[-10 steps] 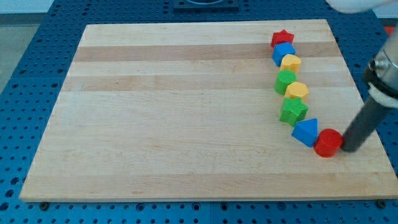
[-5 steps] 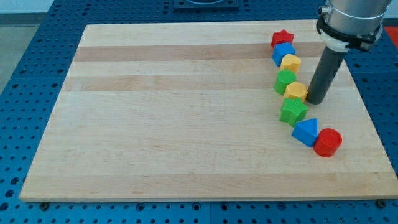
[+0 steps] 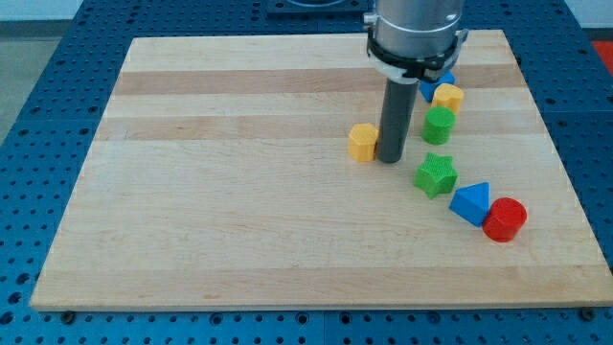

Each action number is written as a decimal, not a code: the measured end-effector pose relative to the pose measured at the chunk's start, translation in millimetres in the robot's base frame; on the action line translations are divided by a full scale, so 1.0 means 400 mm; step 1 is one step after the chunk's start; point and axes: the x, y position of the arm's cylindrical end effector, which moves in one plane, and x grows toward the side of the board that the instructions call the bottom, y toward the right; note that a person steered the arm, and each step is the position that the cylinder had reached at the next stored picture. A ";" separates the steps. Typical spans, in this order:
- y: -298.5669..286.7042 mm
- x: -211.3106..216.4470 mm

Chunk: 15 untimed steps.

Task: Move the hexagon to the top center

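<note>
The yellow hexagon [image 3: 362, 142] lies on the wooden board [image 3: 239, 192], right of the board's middle. My tip [image 3: 389, 160] stands right beside it, touching its right side. The rod rises from there to the view's top and hides the red star and part of a blue block [image 3: 441, 84]. A second yellow block [image 3: 447, 98] sits at the upper right.
To the right of my tip stand a green cylinder [image 3: 439, 126], a green star [image 3: 436, 175], a blue triangle [image 3: 470, 203] and a red cylinder [image 3: 505, 219], running down toward the board's right edge.
My tip swept from the red cylinder up the right side, then left, pushing the yellow hexagon out of the column toward the left. The green star shifted slightly left.
</note>
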 end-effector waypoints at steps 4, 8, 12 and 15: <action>-0.104 -0.055; -0.176 -0.214; -0.107 -0.315; -0.107 -0.429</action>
